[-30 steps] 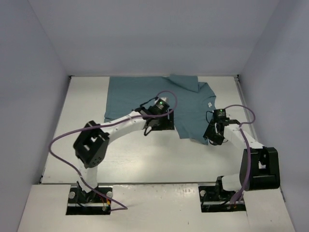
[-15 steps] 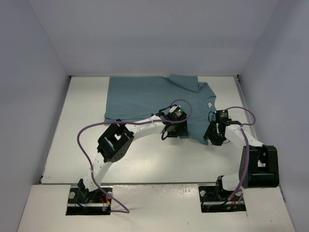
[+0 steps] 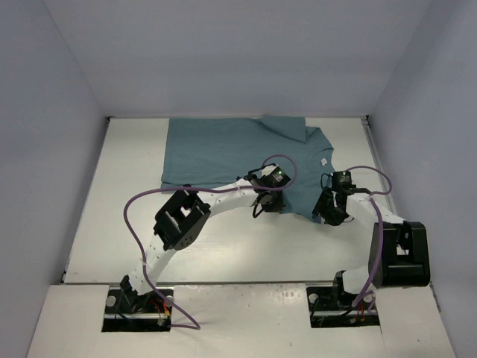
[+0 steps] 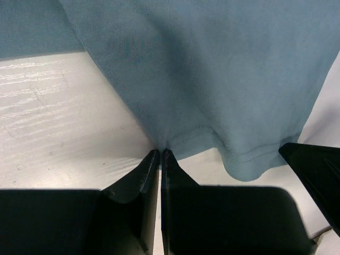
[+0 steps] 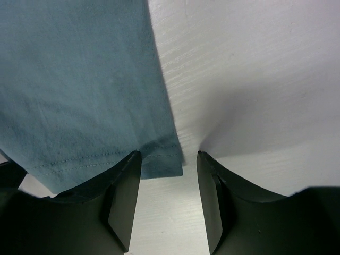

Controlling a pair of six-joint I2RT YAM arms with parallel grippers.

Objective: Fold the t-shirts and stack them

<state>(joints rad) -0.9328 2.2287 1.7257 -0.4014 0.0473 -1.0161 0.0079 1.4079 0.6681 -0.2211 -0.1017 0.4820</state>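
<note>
The teal-blue t-shirt (image 3: 216, 149) lies spread across the back of the white table (image 3: 119, 186), with a small white label (image 3: 324, 161) at its collar. My left gripper (image 3: 270, 203) is at the shirt's near edge. In the left wrist view its jaws (image 4: 160, 152) are pressed together on the stitched hem (image 4: 191, 135), and the cloth (image 4: 212, 69) puckers at the tips. My right gripper (image 3: 326, 212) is at the near right corner of the shirt. In the right wrist view it (image 5: 167, 155) stands open, with the hemmed corner (image 5: 159, 159) of the cloth (image 5: 74, 79) lying between its fingers.
Grey-blue walls (image 3: 52, 134) close in the table on the left, back and right. Purple cables (image 3: 134, 216) loop from both arms. One black finger of the right gripper (image 4: 313, 170) shows at the right of the left wrist view. Bare table lies near the arm bases (image 3: 246, 246).
My left arm has swung right and nearer, from the shirt's middle to its near hem, and its jaws have shut there. The right gripper has barely moved.
</note>
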